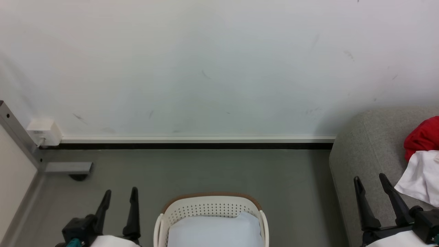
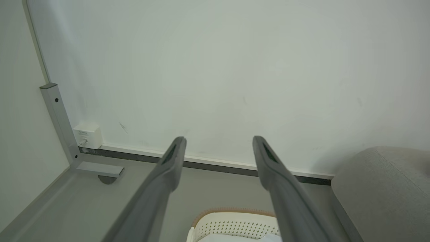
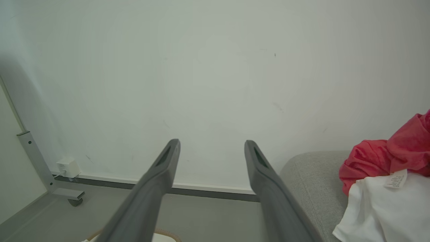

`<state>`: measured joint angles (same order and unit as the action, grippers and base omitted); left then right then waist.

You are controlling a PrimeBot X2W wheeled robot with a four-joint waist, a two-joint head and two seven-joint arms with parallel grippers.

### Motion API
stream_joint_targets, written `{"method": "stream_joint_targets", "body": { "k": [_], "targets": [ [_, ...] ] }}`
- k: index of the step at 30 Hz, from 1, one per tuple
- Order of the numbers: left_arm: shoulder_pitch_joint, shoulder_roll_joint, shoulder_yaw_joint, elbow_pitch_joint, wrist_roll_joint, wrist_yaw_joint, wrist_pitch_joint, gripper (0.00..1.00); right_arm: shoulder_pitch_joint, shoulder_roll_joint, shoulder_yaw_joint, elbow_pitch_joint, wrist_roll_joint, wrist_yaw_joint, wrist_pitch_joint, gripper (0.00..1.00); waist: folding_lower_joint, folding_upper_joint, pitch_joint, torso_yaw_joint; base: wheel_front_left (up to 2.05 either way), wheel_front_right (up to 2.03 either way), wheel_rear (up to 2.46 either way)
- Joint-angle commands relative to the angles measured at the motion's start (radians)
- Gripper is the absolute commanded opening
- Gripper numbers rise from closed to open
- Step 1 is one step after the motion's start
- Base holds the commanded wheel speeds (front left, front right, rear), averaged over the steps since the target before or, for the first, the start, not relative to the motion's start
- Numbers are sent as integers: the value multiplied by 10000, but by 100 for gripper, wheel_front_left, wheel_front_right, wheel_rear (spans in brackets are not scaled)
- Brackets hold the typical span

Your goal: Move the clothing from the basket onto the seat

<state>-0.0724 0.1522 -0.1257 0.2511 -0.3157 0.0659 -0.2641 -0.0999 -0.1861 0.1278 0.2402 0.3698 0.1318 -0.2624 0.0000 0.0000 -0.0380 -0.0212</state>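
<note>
The clothing lies on the grey seat (image 1: 367, 147) at the right: a red garment (image 1: 422, 137) with a white garment (image 1: 420, 176) in front of it, both cut by the frame edge. The right wrist view shows the same red piece (image 3: 386, 156) and white piece (image 3: 383, 208) on the seat (image 3: 312, 178). The white perforated basket (image 1: 210, 206) with a tan rim stands at bottom centre, holding a pale bluish pad (image 1: 214, 231). My left gripper (image 1: 119, 194) is open, left of the basket. My right gripper (image 1: 371, 181) is open over the seat's left part, beside the white garment. Both hold nothing.
A white wall with a pale skirting (image 1: 195, 140) runs behind grey floor. At the left stands a metal post (image 1: 15, 132) with a foot and caster (image 1: 78, 176), and a white wall box (image 1: 44, 132). Open floor lies between basket and wall.
</note>
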Motion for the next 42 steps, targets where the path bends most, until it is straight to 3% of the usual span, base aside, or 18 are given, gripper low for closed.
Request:
{"method": "stream_joint_targets", "body": {
  "k": [1, 27, 28, 31, 42],
  "targets": [
    [97, -80, 153, 54, 234, -138, -3, 100, -53, 20, 6, 78, -20, -24, -28, 100, 0, 0, -2, -6, 0, 0, 0],
    [-37, -766, 1171, 449, 980, -1022, -3, 100, -223, 59, 225, 263, 151, -24, -29, 100, 0, 0, -49, -123, 0, 0, 0],
    [-17, -764, 1164, 434, 1012, -1023, 2, 0, -133, 54, 237, 216, 50, 0, 1, 0, 0, 0, -49, -125, 0, 0, 0],
    [61, -797, 1177, 681, 933, -1022, 51, 0, 54, 98, 269, 381, 118, 2, 45, 0, 0, 0, -48, -126, 0, 0, 0],
    [-49, -829, 1408, 601, -1143, -1165, 657, 0, 19, 283, -139, 321, 1967, 0, 603, 0, 0, 0, -8, -96, 0, 0, 0]
  ]
}}
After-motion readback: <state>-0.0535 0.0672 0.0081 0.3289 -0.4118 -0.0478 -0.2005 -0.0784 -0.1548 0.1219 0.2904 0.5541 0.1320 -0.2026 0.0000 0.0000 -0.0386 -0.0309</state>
